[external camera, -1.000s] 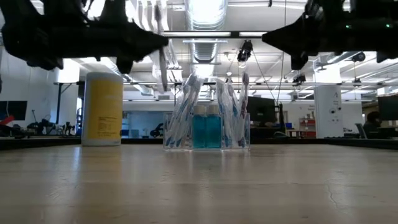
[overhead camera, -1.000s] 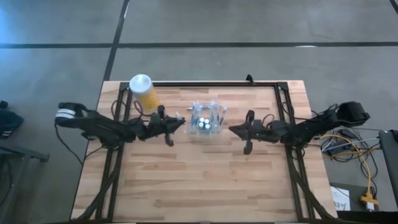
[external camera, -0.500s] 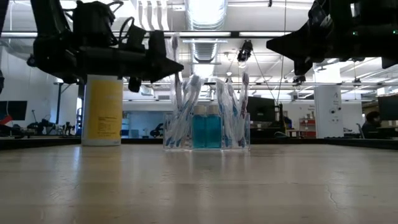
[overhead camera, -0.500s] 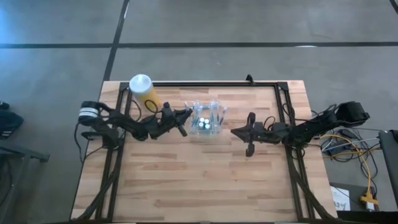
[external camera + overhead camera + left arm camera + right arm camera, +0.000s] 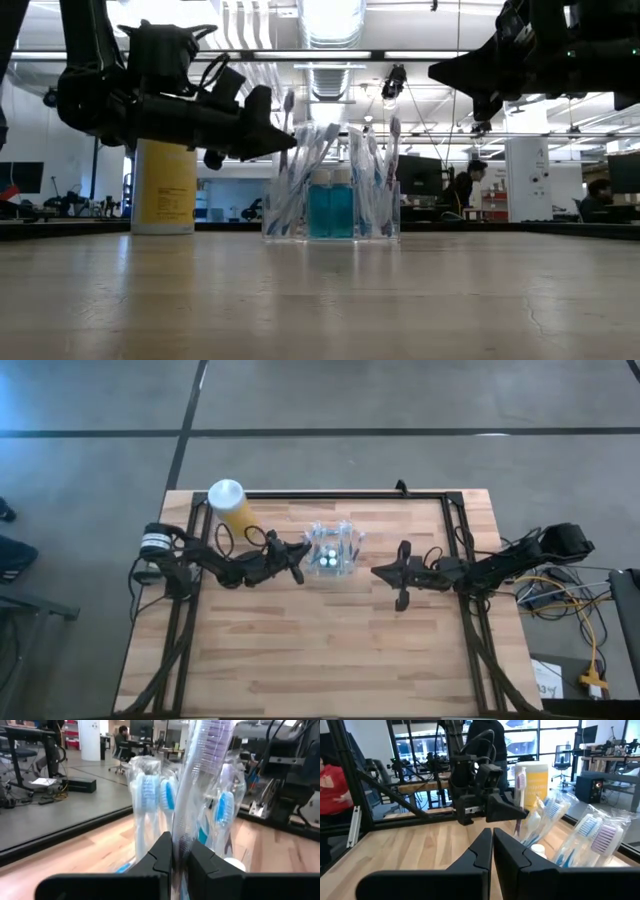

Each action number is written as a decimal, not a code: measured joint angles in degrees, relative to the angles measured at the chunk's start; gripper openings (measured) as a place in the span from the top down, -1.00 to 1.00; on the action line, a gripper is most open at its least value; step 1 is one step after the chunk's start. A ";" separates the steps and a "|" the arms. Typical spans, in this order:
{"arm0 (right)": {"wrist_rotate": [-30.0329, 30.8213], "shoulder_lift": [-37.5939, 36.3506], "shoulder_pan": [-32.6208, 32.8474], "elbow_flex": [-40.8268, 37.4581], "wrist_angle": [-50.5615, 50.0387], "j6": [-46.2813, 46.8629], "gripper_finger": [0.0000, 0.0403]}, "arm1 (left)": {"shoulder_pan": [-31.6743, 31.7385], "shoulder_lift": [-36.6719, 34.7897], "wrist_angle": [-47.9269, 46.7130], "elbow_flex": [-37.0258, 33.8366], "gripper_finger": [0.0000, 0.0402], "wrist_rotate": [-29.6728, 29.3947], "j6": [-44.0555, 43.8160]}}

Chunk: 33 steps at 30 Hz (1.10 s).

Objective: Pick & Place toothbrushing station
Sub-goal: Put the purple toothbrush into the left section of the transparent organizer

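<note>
Beside the toothbrushing station (image 5: 332, 550), left gripper (image 5: 296, 563) jaws clamped on a wrapped toothbrush (image 5: 200, 775); right gripper (image 5: 380, 571) jaws closed, empty.

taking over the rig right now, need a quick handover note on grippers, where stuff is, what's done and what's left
Left gripper: shut on a wrapped purple-headed toothbrush, held upright at the left edge of the station.
Right gripper: shut, holding nothing, waiting above the table to the right of the station.
Station: small clear plastic box holder near the back middle of the wooden table, already holding several wrapped toothbrushes and several blue bottles. Yellow canister with white lid stands back left.
Done: toothbrush picked and brought to the holder.
Left: lower it in, release, retract.
</note>
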 joint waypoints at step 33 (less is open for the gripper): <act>0.00 0.00 0.00 0.00 -0.09 0.00 0.94 | -0.08 -9.17 -10.46 -0.22 0.08 1.42 4.78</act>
